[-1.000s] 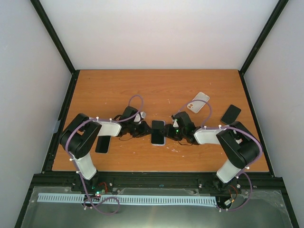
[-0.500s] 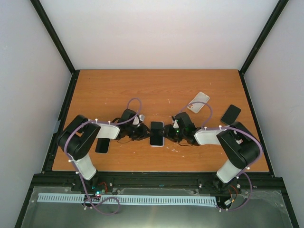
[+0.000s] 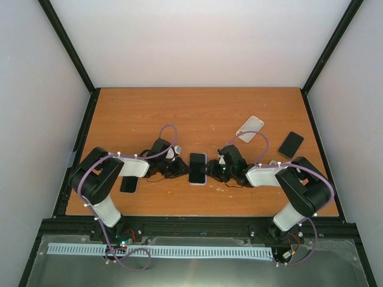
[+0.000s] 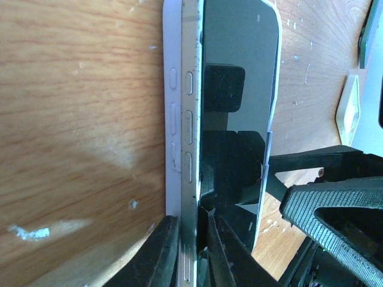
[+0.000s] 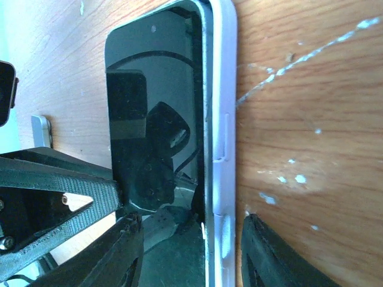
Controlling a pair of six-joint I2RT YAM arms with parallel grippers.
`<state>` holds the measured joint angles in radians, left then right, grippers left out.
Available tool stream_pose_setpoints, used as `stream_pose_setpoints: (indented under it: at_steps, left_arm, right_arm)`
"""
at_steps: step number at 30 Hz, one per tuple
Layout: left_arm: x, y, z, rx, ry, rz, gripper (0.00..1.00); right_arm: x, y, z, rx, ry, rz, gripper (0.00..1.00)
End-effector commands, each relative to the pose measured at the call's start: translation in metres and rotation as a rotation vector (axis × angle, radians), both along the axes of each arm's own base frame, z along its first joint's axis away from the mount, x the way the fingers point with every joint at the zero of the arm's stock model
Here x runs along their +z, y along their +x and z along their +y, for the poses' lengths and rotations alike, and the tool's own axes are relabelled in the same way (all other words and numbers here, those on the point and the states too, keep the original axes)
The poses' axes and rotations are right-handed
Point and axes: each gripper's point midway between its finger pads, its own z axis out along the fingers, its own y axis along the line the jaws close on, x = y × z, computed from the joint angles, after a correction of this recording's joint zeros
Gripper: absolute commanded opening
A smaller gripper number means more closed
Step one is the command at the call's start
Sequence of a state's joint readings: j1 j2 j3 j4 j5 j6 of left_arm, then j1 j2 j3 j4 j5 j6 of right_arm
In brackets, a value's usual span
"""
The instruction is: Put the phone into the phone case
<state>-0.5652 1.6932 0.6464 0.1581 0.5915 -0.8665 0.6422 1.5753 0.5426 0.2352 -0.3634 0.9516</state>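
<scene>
So the phone [image 3: 198, 167] sits between the 2 grippers, half-seated in the phone case [image 5: 222, 119]. The left gripper [image 4: 190, 234] pinches their near edge together, probably pressing it home. The right gripper [image 5: 191, 226] straddles the opposite edge, jaws spread, likely just bracing.

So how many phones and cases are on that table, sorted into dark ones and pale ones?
Dark: 3 (the phone in the middle, a right slab, a left slab; I cannot tell whether the slabs are phones or cases)
Pale: 3 (the case on the phone, a spare case, another pale one mostly hidden under the right arm)
Total: 6
</scene>
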Motion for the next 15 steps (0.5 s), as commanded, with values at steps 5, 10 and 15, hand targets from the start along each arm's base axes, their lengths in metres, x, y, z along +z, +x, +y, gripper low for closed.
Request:
stream_pose_setpoints:
  at_steps: [5,10,15]
  left_arm:
    - [-0.002,-0.009,0.002,-0.016,0.0,-0.003,0.11]
    - [-0.009,-0.014,0.005,0.001,-0.005,0.008,0.04]
    - [-0.01,-0.017,0.006,0.006,-0.014,0.022,0.09]
  right_arm:
    - [0.01,0.006,0.022,0.036,0.077,-0.01,0.45]
    - [0.033,0.007,0.032,0.066,0.162,-0.066,0.46]
    - [0.057,0.002,0.04,0.102,0.263,-0.107,0.47]
